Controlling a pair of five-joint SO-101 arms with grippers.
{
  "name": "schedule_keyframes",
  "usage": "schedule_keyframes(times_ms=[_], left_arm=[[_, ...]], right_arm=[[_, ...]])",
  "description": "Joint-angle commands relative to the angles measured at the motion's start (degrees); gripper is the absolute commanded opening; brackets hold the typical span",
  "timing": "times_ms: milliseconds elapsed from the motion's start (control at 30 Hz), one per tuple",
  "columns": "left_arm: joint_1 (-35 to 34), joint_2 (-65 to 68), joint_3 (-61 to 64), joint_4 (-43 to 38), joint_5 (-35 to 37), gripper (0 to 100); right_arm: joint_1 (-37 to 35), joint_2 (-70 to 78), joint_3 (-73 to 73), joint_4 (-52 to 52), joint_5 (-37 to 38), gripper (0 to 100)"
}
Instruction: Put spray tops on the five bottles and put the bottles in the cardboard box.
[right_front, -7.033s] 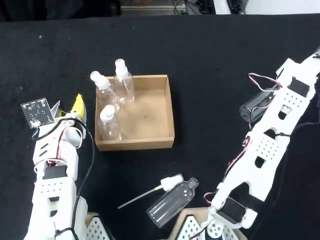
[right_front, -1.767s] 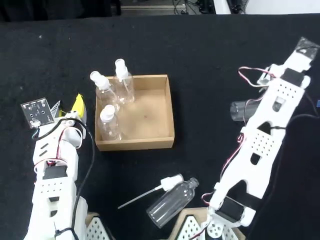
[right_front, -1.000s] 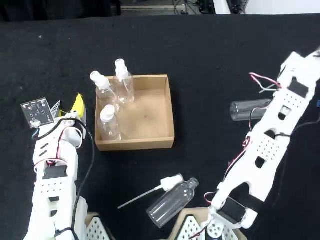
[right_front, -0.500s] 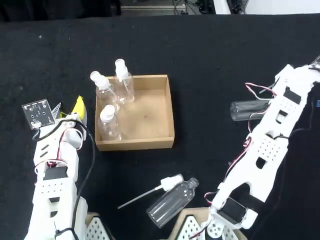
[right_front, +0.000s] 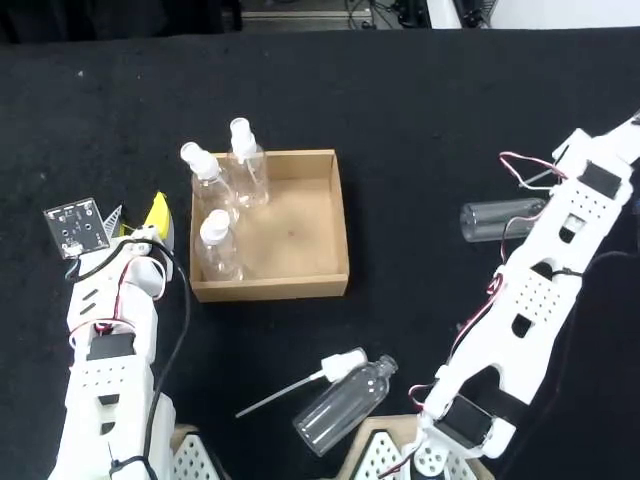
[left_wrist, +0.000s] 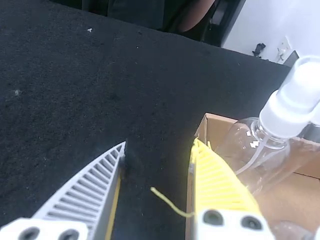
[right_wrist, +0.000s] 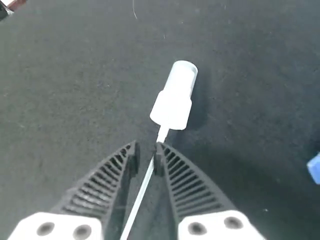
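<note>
Three capped bottles (right_front: 220, 240) stand in the left part of the cardboard box (right_front: 300, 285). A bare bottle (right_front: 340, 408) lies near the front edge, with a loose spray top (right_front: 342, 364) beside it. Another bare bottle (right_front: 490, 220) lies against the right arm (right_front: 545, 290). In the right wrist view my right gripper (right_wrist: 145, 149) is closed to a narrow slit around the thin tube of a white spray top (right_wrist: 175, 102) on the black cloth. My left gripper (right_front: 133, 213) (left_wrist: 159, 147) stands open with nothing in it, just left of the box (left_wrist: 202, 125), near a capped bottle (left_wrist: 260, 145).
A small square board (right_front: 75, 225) sits on the left arm's wrist, left of the left gripper. The right arm runs off the high view's right edge. Black cloth covers the whole table, with free room behind the box and in the box's right half.
The right arm's far end has shifted a little left and back right near the table's right edge. The bottle beside it has not moved in the last second. The left arm has barely moved.
</note>
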Motion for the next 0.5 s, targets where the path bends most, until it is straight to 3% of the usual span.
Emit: schedule_keyframes(times_ms=[0,100,300,467], left_arm=[[0.4,-1.1,-0.8,-1.5,-0.4,19],[0.4,-1.1,-0.8,-1.5,-0.4,19],[0.4,-1.1,-0.7,-1.5,-0.4,19],[0.4,-1.1,-0.7,-1.5,-0.4,19]], right_arm=[[-0.8,-1.6,-5.8,5.4,-0.1,1.2],[-1.1,-2.2,-6.0,4.6,-0.1,1.6],[-3.1,0.1,-2.6,-13.5,-0.2,12.7],[-4.0,3.9,4.4,-30.6,-0.1,6.0]])
